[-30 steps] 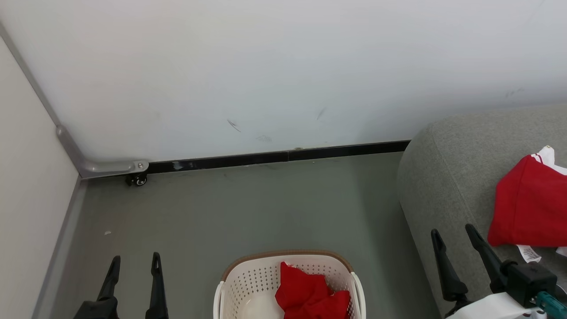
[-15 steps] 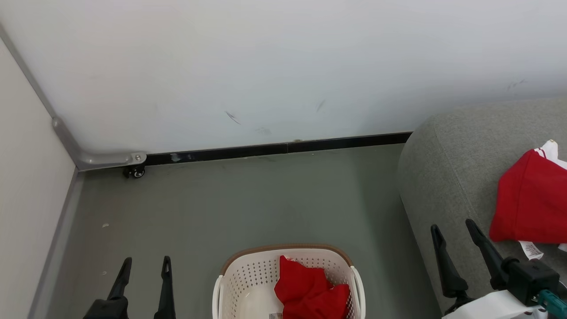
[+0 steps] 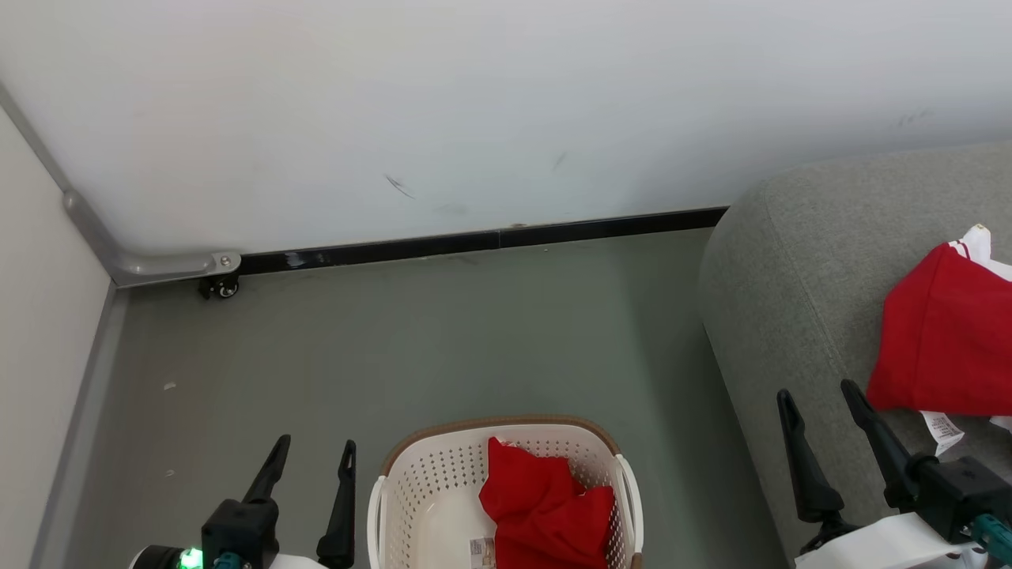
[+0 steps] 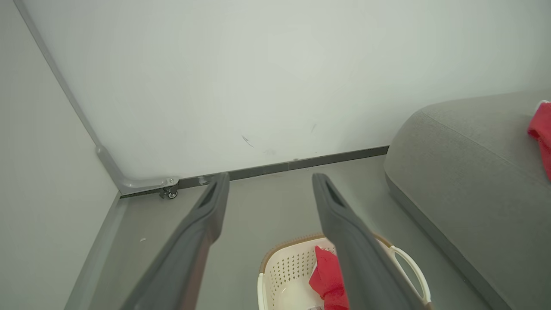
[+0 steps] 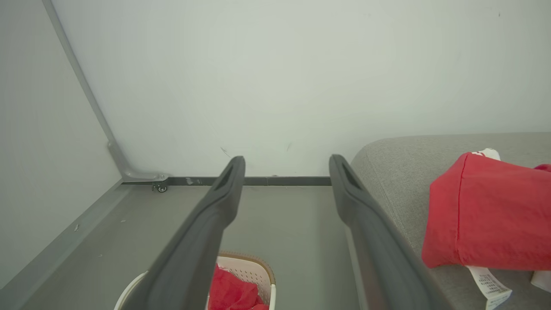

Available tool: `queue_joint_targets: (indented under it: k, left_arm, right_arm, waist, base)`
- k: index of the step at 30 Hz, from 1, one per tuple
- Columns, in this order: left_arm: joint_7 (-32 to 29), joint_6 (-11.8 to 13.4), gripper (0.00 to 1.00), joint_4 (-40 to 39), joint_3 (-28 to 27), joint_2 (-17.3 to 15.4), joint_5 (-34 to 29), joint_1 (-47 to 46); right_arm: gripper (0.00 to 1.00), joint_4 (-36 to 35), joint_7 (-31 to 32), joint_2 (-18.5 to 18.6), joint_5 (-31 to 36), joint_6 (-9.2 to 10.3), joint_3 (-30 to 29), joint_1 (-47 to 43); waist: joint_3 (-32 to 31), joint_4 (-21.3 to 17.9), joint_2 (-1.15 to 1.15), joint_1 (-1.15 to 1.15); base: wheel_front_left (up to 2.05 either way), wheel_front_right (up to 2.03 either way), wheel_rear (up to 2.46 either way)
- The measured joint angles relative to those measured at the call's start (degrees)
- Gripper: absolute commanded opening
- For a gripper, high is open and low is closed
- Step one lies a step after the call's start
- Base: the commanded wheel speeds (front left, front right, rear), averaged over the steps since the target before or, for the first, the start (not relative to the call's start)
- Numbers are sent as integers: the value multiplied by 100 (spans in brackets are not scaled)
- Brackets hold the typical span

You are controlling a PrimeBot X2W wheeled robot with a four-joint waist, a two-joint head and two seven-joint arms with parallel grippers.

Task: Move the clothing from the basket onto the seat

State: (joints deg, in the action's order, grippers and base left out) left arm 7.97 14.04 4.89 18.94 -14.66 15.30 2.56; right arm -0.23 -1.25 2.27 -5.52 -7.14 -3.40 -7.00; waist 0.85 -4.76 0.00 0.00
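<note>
1. Left gripper (image 3: 316, 444): its two long dark fingers are spread apart with nothing between them. It hovers over the floor just beside the basket's left wall, tips pointing toward the far wall.
2. Right gripper (image 3: 816, 391): fingers likewise parted and empty, held above the sofa's near left edge, close to the garment lying there but apart from it.
3. Cream-white perforated plastic laundry basket (image 3: 411, 506) with a brown rim band and white side handles. It stands on the floor between the two grippers, apart from the sofa's left end. Its left rim and handle lie between the left gripper and the cloth inside.
4. Crumpled bright-red garment (image 3: 541, 510): heaped in the right half of the basket against the right wall. A small label sticker (image 3: 478, 551) shows on the bare bottom at the heap's left edge.
5. Second bright-red garment with white trim (image 3: 941, 340): lies on the sofa toward its right side, with a white care tag (image 3: 941, 431) hanging out at its near edge.
6. Large light-grey fabric sofa (image 3: 791, 300): it has a rounded left end, and its back meets the wall.
7. Surroundings: grey-green floor (image 3: 443, 340), scuffed white wall (image 3: 474, 103), black skirting strip (image 3: 490, 239), and in the left corner a grey metal rail (image 3: 158, 267) over a small black caster (image 3: 220, 288).
</note>
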Motion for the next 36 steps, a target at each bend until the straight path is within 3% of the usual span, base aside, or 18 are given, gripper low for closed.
queue_joint_targets:
  k: [15, 36]
  left_arm:
    - [-219, -354, 100, 750, 401, 202, -56, -565]
    - [-495, -644, 100, 1937, 615, 391, -144, -1511]
  right_arm:
    - [100, -158, 1, -2, -2, 0, 36, 36]
    - [100, -364, -30, -2, -133, 0, 42, 569]
  waist:
    - [506, -222, 0, 0]
    - [1497, -647, 0, 0]
  base:
    - [0, 0, 0]
    - [0, 0, 0]
